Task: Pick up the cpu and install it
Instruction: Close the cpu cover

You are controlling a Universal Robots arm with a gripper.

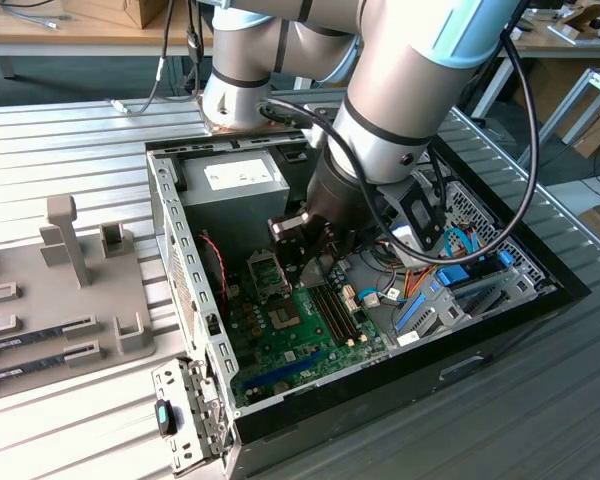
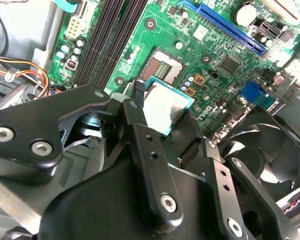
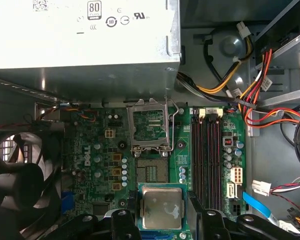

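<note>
The cpu (image 3: 161, 206) (image 2: 167, 111), a flat square chip with a pale silvery top, sits between my gripper's black fingers (image 3: 131, 220) in both wrist views. My gripper (image 3: 162, 216) (image 2: 165, 125) is shut on it by two opposite edges. It hangs just above the green motherboard (image 1: 298, 345), a little short of the open socket (image 3: 151, 172) (image 2: 163, 66). The socket's metal frame (image 3: 150, 125) is flipped up. In the exterior view my gripper (image 1: 310, 265) reaches down into the open computer case (image 1: 185, 270), close over the socket (image 1: 283, 318).
A grey power supply (image 3: 85, 40) (image 1: 235, 185) fills the case's far end. A black fan (image 3: 20, 185) (image 2: 265, 160) sits beside the socket, memory slots (image 3: 207, 160) on its other side. Loose cables (image 3: 250, 95) run nearby. A grey fixture (image 1: 70, 290) with memory sticks (image 1: 40, 335) lies at the exterior view's left.
</note>
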